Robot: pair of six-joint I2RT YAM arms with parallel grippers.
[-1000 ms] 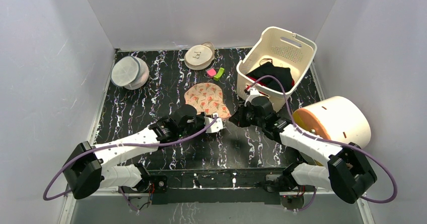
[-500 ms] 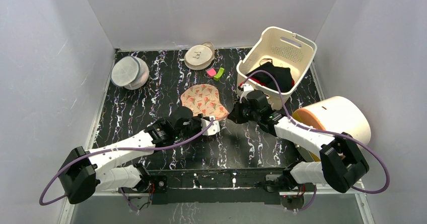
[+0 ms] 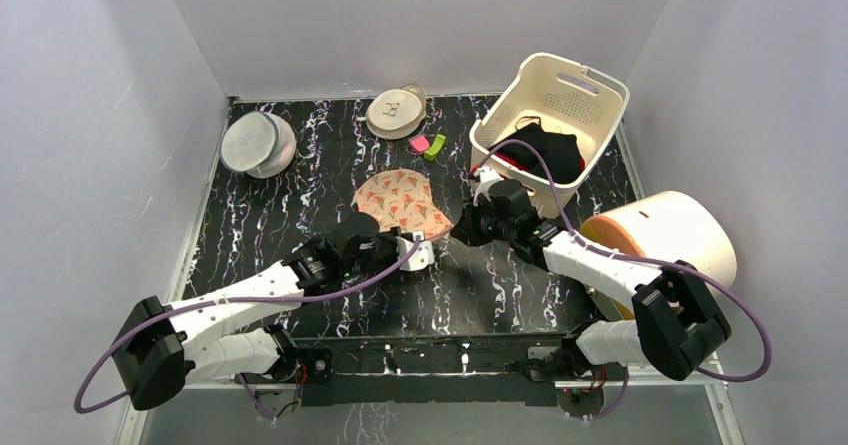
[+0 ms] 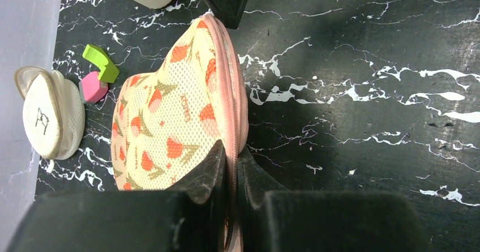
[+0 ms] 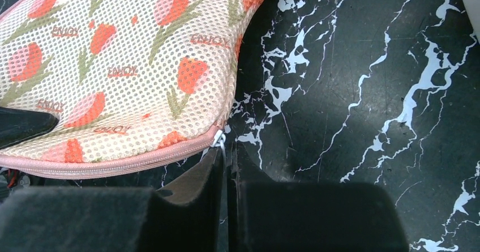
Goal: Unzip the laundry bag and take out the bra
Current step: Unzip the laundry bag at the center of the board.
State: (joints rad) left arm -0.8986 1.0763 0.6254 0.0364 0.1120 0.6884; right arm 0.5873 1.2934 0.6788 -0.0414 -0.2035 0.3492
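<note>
The laundry bag point(image 3: 398, 199), beige-pink mesh with red-and-green tulip prints, is held up by its zipper edge over the table's middle. My left gripper point(image 3: 424, 251) is shut on the bag's pink zipper edge point(image 4: 233, 122) at its near end. My right gripper point(image 3: 463, 227) is at the bag's right corner, shut on the small silver zipper pull point(image 5: 219, 140). In the right wrist view the pink zipper point(image 5: 113, 162) looks closed along the stretch I can see. The bra is hidden from every view.
A cream basket point(image 3: 590, 85) holding black clothes point(image 3: 545, 151) stands back right, close behind my right wrist. A cream drum point(image 3: 672, 237) lies at the right edge. A grey-white domed pouch point(image 3: 257, 143), a beige disc pouch point(image 3: 396, 112) and pink and green clips point(image 3: 427, 145) sit further back.
The bag and both grippers have shifted a little to the left. The right gripper moved left along the bag's corner with the pull in it. Both grips stay shut.
</note>
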